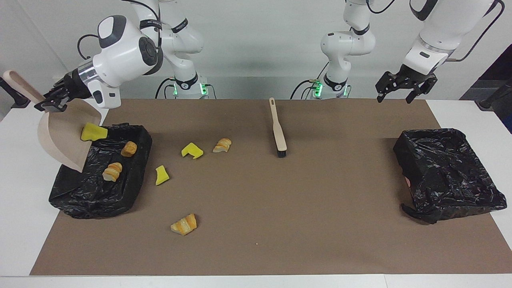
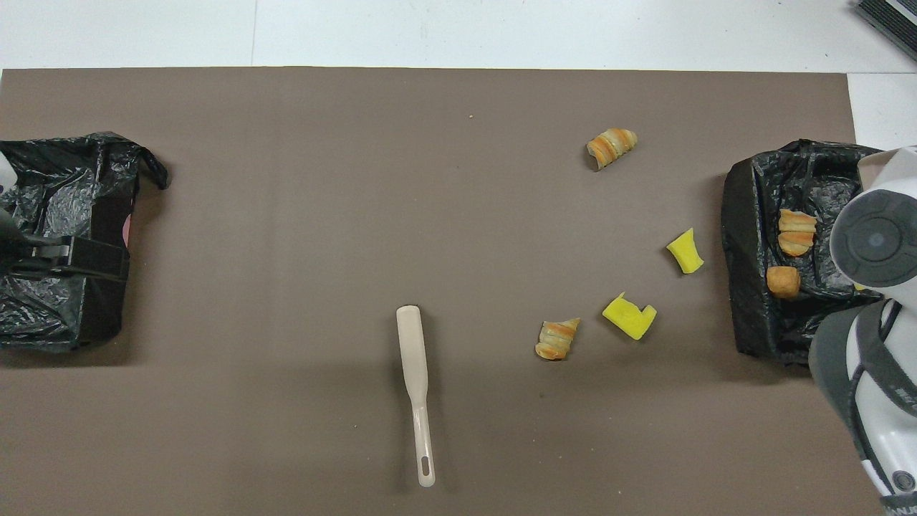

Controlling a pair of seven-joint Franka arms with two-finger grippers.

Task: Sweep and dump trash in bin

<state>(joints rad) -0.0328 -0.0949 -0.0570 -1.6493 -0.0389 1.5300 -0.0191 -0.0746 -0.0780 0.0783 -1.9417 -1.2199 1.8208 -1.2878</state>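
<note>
Saw a brown mat [image 1: 280, 208] over the white table [image 1: 20, 200], bare tabletop at three, six, nine o'clock.

The mat [image 1: 280, 208] covering the table [image 1: 16, 192] is plain matte brown, the table itself white at its edges. Both bins [image 1: 96, 188] [image 1: 448, 172] are lined in glossy, crinkled black plastic. The dustpan [image 1: 60, 138] is pale beige, as is the brush [image 1: 277, 128], whose bristles are black. Three sponge chunks [image 1: 93, 132] [image 1: 192, 150] [image 1: 161, 175] are bright yellow (one sits at the dustpan's lip, at about three o'clock from it). The bread pieces [image 1: 112, 171] [image 1: 128, 149] [image 1: 222, 145] [image 1: 184, 224] are golden-brown with paler cream stripes, though the one at [image 2: 782, 282] looks plain brown. The arms are white with dark grey joints; green lights glow at their bases.
</note>
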